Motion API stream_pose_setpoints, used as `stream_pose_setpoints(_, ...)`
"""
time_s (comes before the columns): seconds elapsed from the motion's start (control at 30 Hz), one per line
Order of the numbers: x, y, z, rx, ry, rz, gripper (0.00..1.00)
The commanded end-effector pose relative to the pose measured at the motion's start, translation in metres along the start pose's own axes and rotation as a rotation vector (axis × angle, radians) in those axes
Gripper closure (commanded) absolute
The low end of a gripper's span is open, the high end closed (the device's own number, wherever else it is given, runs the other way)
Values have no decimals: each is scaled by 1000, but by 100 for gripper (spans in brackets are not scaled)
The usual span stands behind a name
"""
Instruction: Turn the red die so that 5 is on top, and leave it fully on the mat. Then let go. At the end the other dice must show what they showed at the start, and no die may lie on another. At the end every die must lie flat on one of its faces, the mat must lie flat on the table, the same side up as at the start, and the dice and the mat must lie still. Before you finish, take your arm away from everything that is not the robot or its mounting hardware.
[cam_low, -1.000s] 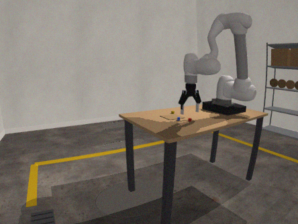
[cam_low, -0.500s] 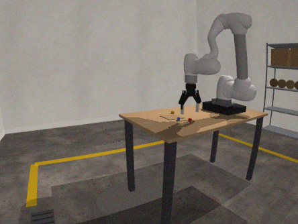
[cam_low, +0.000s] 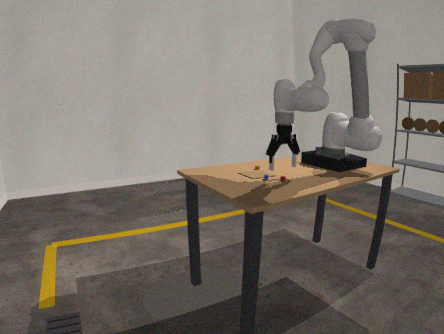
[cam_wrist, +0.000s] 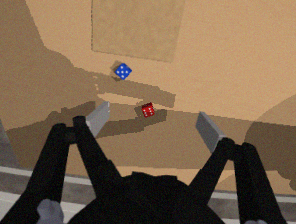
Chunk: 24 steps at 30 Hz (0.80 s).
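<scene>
The red die (cam_wrist: 147,109) lies on the bare table, off the mat; it also shows in the exterior view (cam_low: 283,177). The tan mat (cam_wrist: 136,27) lies flat beyond it, and shows in the exterior view (cam_low: 253,174). The blue die (cam_wrist: 122,71) lies on the table just off the mat's near edge, also seen in the exterior view (cam_low: 266,176). A yellow die (cam_low: 257,167) sits past the mat's far side. My gripper (cam_wrist: 153,114) is open and empty, hanging above the table with the red die roughly between and ahead of its fingertips; it shows in the exterior view (cam_low: 282,161).
The robot's black base (cam_low: 333,159) stands on the table's right end. A shelf with boxes (cam_low: 420,125) stands at the far right. The table's front edge runs well away from the dice.
</scene>
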<state>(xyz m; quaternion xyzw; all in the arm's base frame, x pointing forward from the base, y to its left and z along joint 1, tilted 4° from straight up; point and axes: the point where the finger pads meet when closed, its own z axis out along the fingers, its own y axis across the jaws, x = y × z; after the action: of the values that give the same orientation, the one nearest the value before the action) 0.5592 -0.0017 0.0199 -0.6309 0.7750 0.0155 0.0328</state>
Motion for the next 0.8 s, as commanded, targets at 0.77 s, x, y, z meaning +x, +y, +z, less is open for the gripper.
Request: stream_pose_setpoints(0.77, 0, 0, -83, 0, 0, 0, 0)
